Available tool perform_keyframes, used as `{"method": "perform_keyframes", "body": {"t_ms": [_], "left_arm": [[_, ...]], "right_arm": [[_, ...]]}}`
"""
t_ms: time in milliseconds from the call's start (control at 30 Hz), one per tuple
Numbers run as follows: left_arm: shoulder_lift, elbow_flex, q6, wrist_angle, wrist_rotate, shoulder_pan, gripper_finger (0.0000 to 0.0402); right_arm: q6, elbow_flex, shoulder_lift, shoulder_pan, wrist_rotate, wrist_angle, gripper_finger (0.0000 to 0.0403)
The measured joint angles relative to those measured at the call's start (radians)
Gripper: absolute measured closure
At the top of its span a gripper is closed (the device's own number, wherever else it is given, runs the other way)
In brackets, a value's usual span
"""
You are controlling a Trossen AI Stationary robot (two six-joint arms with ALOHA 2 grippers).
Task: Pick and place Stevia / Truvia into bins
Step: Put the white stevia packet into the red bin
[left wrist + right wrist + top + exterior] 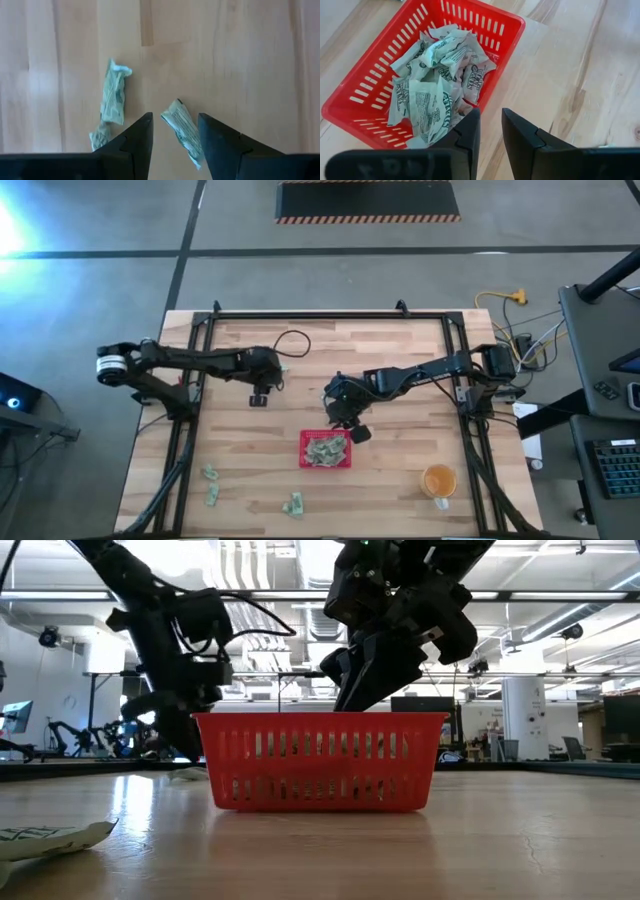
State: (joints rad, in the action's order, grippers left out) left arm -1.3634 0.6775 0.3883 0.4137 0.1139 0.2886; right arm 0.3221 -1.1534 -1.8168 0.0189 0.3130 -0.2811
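The red tray [325, 450] stands near the table's front middle. A heap of pale green and white sachets [437, 75] lies in it. My right gripper [491, 112] hangs over the tray's far right corner, open by a narrow gap with nothing between its fingers. My left gripper [175, 117] is open above the bare table, left of the middle [262, 392]. Below and beyond its fingers three sachets lie flat on the wood: one [181, 131] in line with the gap, two [114, 97] [100, 136] off to one side. It touches none of them.
Loose sachets lie at the table's front left [210, 473] [213, 495] and front middle [293, 505]. One [50, 838] shows close by in the low view. A round orange cup [438, 480] stands at the front right. A black frame [330, 315] runs along the table's edges.
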Motion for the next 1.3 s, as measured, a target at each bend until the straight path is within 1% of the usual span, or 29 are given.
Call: {"method": "perform_keyframes", "body": {"t_ms": [133,333,433,633,700,767,1033,1100,1200,1300], "left_arm": [[0.017,-0.015,-0.091,0.007,-0.004,0.003,0.0262],[-0.029,-0.033,-0.168,0.017,-0.034,0.013,0.0262],[-0.059,-0.033,-0.175,0.015,-0.061,0.018,0.0262],[-0.094,-0.024,-0.176,0.016,-0.066,0.019,0.0265],[-0.092,-0.023,-0.176,0.017,-0.069,0.019,0.0274],[-0.087,-0.022,-0.176,0.019,-0.072,0.019,0.0292],[-0.052,-0.023,-0.175,0.014,-0.067,0.019,0.0389],[-0.051,-0.023,-0.178,0.015,-0.067,0.017,0.0396],[-0.051,-0.021,-0.2,0.015,-0.071,0.017,0.0391],[-0.049,-0.012,-0.225,0.015,-0.1,0.015,0.039]], "right_arm": [[-0.002,0.0,0.0,0.0,0.0,0.001,0.0334],[-0.005,0.0,0.0,0.0,0.0,0.002,0.0328],[-0.008,0.0,0.0,0.0,0.0,0.002,0.0329],[-0.008,0.0,0.0,0.0,0.0,0.002,0.0337],[-0.008,0.0,0.0,0.0,0.0,0.002,0.0339],[-0.007,0.0,0.0,0.0,0.0,0.002,0.0339],[-0.004,0.0,0.0,0.0,-0.002,0.001,0.034],[-0.004,0.0,0.0,0.0,-0.002,0.001,0.0339],[-0.004,0.0,0.0,0.0,-0.002,0.001,0.0337],[0.0,0.0,0.0,0.0,-0.002,0.001,0.0339]]}}
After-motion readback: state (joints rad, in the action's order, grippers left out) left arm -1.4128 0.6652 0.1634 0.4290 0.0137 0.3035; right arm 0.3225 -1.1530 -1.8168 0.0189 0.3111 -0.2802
